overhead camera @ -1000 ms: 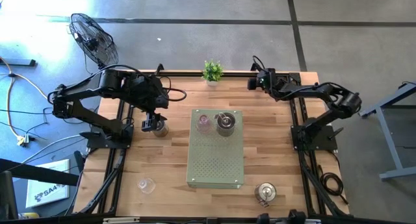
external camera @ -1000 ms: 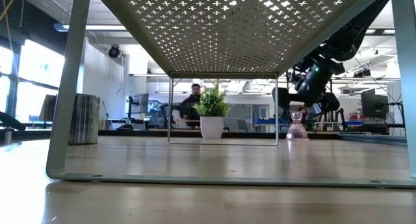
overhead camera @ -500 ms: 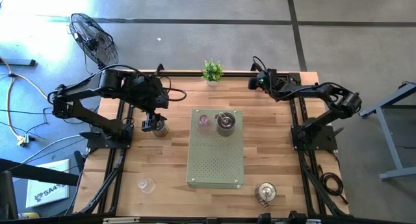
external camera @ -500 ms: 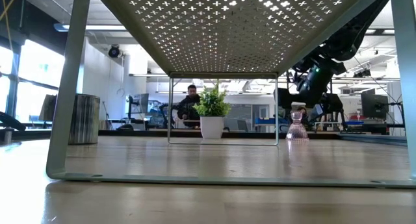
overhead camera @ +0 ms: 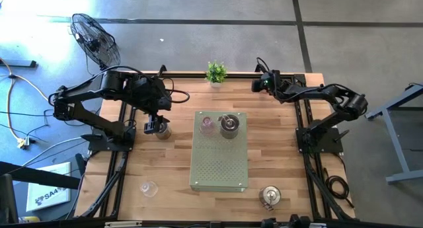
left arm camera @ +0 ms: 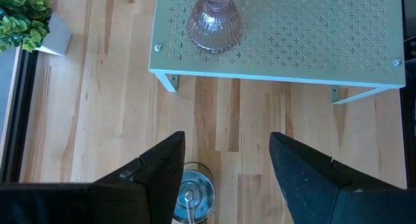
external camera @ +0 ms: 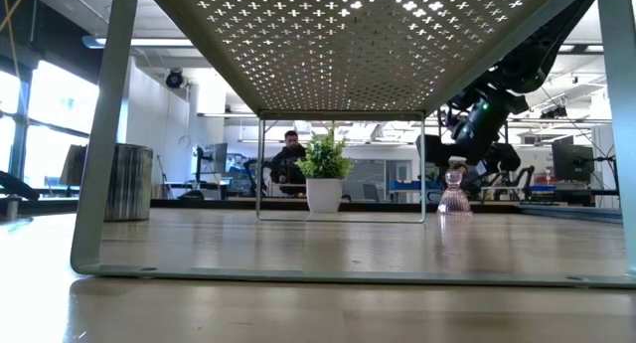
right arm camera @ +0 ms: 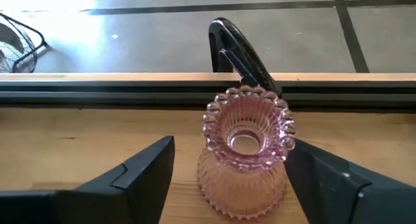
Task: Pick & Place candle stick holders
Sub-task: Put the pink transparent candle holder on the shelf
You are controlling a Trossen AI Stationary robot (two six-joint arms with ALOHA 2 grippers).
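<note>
Upper right in the high view, the right gripper (right arm camera: 229, 178) straddles a ribbed pink glass candle holder (right arm camera: 244, 152), fingers narrowing but apart from it. Centre-left, the left gripper (left arm camera: 224, 169) hangs half-spread above a silvery metal holder (left arm camera: 192, 197).

Wooden table (overhead camera: 284, 155), green perforated stand (overhead camera: 219, 163) in its middle, small potted plant (overhead camera: 215, 73) at far edge, silvery holder (overhead camera: 269, 196), clear glass holder (overhead camera: 149, 188), pink ribbed holder (right arm camera: 244, 152), metal holder (left arm camera: 192, 197)

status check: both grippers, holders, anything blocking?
Right gripper straddles pink holder at far edge, fingers not touching. Left gripper open over silver holder, left of rack. Two holders on rack. No obstruction.
</note>
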